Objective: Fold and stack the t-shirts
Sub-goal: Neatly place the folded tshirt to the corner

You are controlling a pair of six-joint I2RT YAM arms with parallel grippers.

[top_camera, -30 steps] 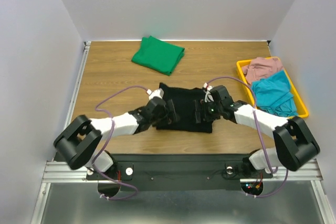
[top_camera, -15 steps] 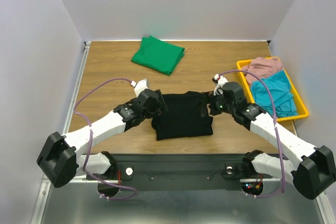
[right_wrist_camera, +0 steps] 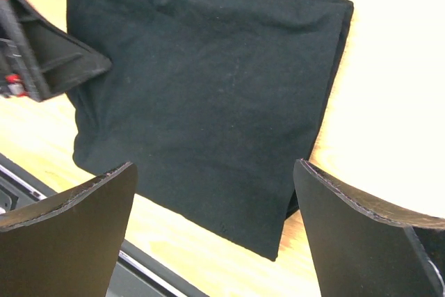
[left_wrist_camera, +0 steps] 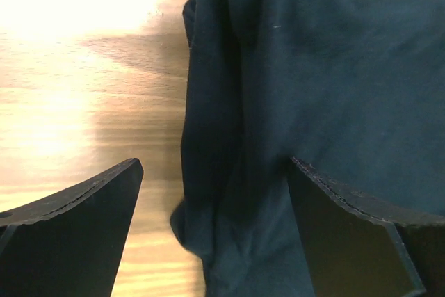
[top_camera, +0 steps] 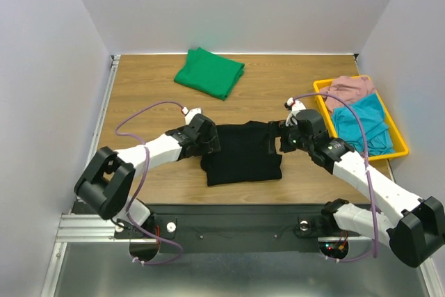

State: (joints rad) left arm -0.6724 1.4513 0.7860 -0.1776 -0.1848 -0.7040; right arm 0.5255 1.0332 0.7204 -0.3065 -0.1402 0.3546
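black t-shirt (top_camera: 242, 154) between left tool (top_camera: 213, 142) and right tool (top_camera: 273, 140) — both spread wide

Both arms stretch forward and angle inward, wrists low. The left gripper (top_camera: 211, 141) and right gripper (top_camera: 272, 141) face each other, jaws spread wide, holding nothing.

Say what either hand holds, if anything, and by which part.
Nothing is held: the left hand and right hand stand open at opposite side edges of the folded black t-shirt.
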